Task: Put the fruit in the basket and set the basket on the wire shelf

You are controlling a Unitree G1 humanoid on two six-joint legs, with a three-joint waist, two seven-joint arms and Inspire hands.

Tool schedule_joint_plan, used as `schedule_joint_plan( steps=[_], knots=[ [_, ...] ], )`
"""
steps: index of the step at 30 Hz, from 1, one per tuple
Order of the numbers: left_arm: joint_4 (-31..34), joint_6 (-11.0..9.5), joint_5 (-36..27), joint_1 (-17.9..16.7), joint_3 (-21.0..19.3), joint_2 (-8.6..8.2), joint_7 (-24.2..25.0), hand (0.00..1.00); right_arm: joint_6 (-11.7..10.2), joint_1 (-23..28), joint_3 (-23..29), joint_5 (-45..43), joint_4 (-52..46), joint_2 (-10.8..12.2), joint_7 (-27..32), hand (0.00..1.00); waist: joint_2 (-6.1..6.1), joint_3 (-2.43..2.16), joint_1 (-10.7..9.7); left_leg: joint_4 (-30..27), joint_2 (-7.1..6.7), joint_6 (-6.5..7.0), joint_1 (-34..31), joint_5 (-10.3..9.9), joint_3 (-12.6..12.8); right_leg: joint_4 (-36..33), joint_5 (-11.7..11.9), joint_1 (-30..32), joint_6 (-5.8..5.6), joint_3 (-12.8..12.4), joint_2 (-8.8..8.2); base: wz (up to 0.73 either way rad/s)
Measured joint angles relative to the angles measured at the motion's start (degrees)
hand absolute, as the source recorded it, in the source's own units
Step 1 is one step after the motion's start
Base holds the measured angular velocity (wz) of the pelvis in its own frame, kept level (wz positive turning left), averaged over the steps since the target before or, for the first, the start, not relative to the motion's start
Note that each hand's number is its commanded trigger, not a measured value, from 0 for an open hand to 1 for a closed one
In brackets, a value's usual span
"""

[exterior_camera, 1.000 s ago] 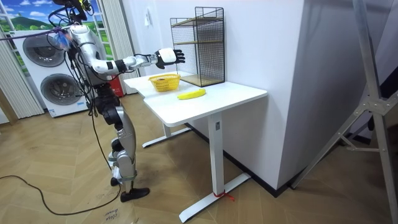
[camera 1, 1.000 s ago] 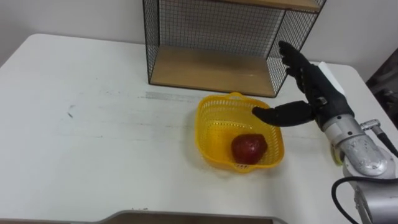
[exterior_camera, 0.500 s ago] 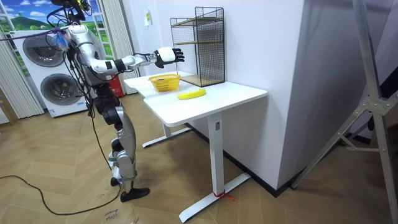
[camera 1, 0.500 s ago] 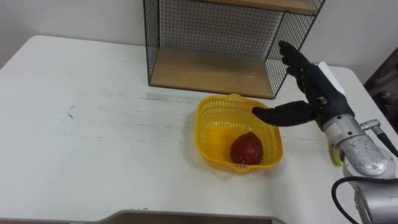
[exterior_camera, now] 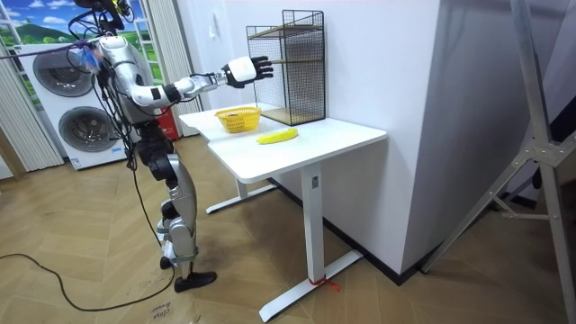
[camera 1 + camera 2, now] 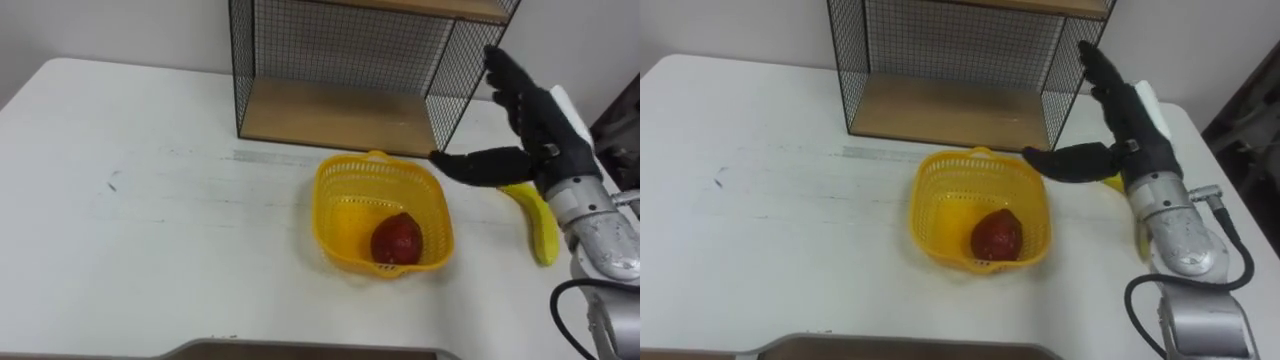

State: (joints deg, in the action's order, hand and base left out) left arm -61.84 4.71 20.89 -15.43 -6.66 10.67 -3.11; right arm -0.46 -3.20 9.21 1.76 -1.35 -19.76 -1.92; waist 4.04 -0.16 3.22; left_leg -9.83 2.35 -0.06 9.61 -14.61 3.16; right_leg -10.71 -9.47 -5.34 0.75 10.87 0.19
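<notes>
A yellow plastic basket (image 6: 340,195) (image 6: 940,190) (image 5: 238,118) stands on the white table in front of the wire shelf (image 6: 360,70) (image 6: 960,70) (image 5: 286,67). A red fruit (image 6: 397,241) (image 6: 996,235) lies in its near right corner. A yellow banana (image 6: 537,222) (image 6: 1137,235) (image 5: 277,135) lies on the table to the basket's right. My right hand (image 6: 530,125) (image 6: 1118,125) (image 5: 247,70) is open and empty, raised above the table between basket and banana, its thumb pointing toward the basket's far right rim.
The shelf has a wooden lower board (image 6: 340,115) and a second board above. The white table (image 6: 150,220) stretches wide to the left. In the room view, washing machines (image 5: 67,112) stand behind me; I stand at the table's long side.
My right hand has risen and moved right, away from the basket, uncovering the banana. The red fruit rolled slightly and settled in the basket.
</notes>
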Motion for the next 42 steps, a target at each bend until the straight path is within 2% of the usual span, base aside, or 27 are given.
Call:
schedule_joint_plan(
  steps=[8, 15, 19, 21, 26, 28, 30, 34, 37, 40, 42],
  knots=[
    [0.0, 0.0, 0.0, -0.3, 0.0, -0.02, -0.1, 0.00, 0.0, 0.1, 3.0, 0.2, 0.7, 0.0, 7.2, 0.00, 0.45, -0.01, -1.4, 0.0, 0.00, 0.00, -0.2, 0.0, 0.5, 0.1, 0.0, 0.4, -0.01, -0.3, 0.06, -0.02],
    [0.0, 0.1, 0.1, -0.4, -1.3, -0.03, 0.1, 0.00, 0.0, 0.0, 4.7, 2.8, 1.3, -0.1, 12.1, 0.00, 0.84, 0.13, -1.7, 0.0, 0.02, 0.00, 0.1, 0.0, 1.2, 0.0, 0.0, 0.5, -0.01, -1.0, 0.13, -0.05],
    [0.0, 1.2, 0.0, -0.4, -1.7, 0.00, -0.1, 0.00, 0.7, 0.0, 5.5, 2.9, 4.6, -0.1, 13.8, 0.00, 1.47, 0.24, -1.6, 0.0, 0.02, 0.00, 0.2, 0.0, 1.3, -0.1, 0.0, 0.4, -0.02, -1.0, 0.11, 0.00],
    [0.0, 2.2, 0.0, -0.6, -2.1, 0.00, -0.1, 0.00, 1.2, 0.0, 5.5, 2.9, 6.6, -0.1, 14.0, 0.00, 1.74, 0.19, -1.4, 0.0, 0.02, 0.00, 0.1, 0.0, 1.2, -0.2, 0.0, 0.5, -0.02, -0.9, 0.10, 0.00],
    [0.1, 3.0, 0.0, 0.1, -2.3, 0.20, 0.3, 0.00, 2.1, -0.7, 5.5, 2.4, 13.0, -0.1, 13.8, 0.00, 1.80, 0.16, -1.2, 0.0, 0.01, 0.00, -0.3, 0.0, 0.8, -0.3, 0.0, 0.7, -0.02, -0.6, 0.03, 0.04],
    [0.1, 3.4, 0.0, 0.1, -2.6, 0.20, 0.4, 0.00, 3.2, -1.8, 5.5, 2.2, 15.2, -0.2, 13.4, 0.00, 1.61, 0.19, -1.2, -0.1, 0.01, 0.00, -0.4, 0.0, 0.8, -0.3, 0.0, 0.8, -0.01, -0.6, 0.04, 0.00],
    [0.1, 3.7, 0.0, 0.1, -3.3, 0.20, 0.4, 0.00, 4.2, -2.6, 5.5, 2.1, 16.5, -0.4, 12.9, 0.00, 1.50, 0.03, -1.3, -0.1, 0.01, 0.00, -0.6, 0.0, 0.7, -0.3, 0.0, 1.0, -0.01, -0.5, 0.04, 0.00],
    [0.5, 3.8, 0.0, -0.1, -4.1, 0.23, 0.4, 0.00, 4.2, -2.8, 5.5, 2.2, 16.8, -0.5, 12.6, 0.00, 1.34, -0.03, -1.4, -0.4, 0.01, 0.01, -1.1, 0.0, 0.7, -0.6, 0.0, 1.4, 0.01, 0.0, -0.05, 0.00],
    [1.5, 4.1, 0.1, -0.4, -4.3, 0.31, 0.4, 0.00, 4.3, -4.8, 5.4, 2.2, 20.4, -0.8, 11.4, 0.00, 1.56, 0.11, -1.5, -0.4, 0.01, 0.01, -1.2, 0.0, 0.5, -0.6, 0.0, 1.4, 0.00, 0.3, -0.10, 0.02],
    [2.4, 4.1, 0.0, -0.9, -4.3, 0.48, 1.2, 0.00, 4.3, -5.4, 5.3, 2.3, 23.0, -1.1, 10.1, 0.00, 1.79, 0.06, -1.2, -0.4, 0.01, 0.01, -1.3, 0.0, 0.3, -0.6, 0.0, 1.4, 0.00, 0.4, -0.11, 0.01],
    [2.6, 4.4, 0.0, -1.1, -4.3, 0.62, 1.6, 0.00, 5.1, -5.5, 5.2, 2.3, 24.0, -1.2, 8.6, 0.00, 1.74, 0.12, -1.1, -0.5, 0.01, 0.01, -1.3, 0.0, 0.1, -0.6, 0.0, 1.4, 0.01, 0.3, -0.09, 0.00]
  ],
)
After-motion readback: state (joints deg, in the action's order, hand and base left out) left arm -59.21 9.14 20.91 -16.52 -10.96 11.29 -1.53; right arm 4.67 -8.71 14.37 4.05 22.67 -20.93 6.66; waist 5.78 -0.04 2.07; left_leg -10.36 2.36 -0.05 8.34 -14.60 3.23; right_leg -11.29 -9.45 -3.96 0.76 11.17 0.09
